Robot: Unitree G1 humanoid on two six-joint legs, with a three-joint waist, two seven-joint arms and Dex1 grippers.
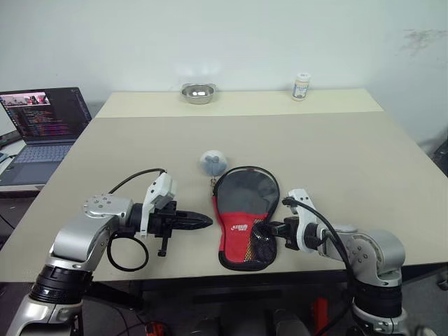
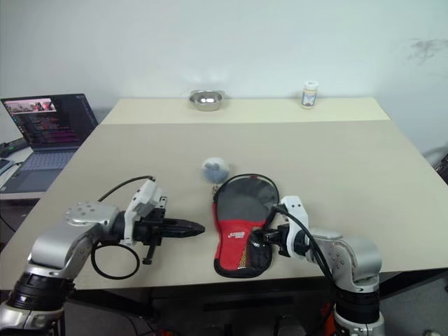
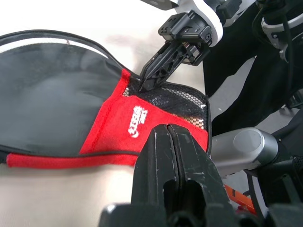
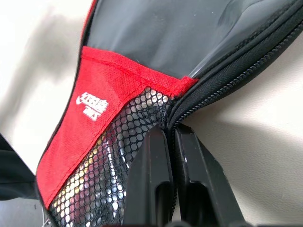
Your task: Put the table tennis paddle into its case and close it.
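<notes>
At the table's near edge [image 1: 175, 273], both pressed-together hands, left [image 1: 207, 222] and right [image 1: 260, 228], flank the case [image 1: 243, 217].

the paddle-shaped black and red cloth case [image 1: 245, 220] has a soft, dull red panel that looks woven, with a white printed logo. its round grey-black part is smooth with a faint shine. the black mesh pocket [image 4: 118, 156] is netted and full of little holes, and something shiny glints under it. the black zip [image 4: 236, 56] has tiny rough teeth. the flat beige table [image 1: 350, 175] is smooth and matt. the small round metal bowl [image 1: 198, 92] is shiny silver.
</notes>
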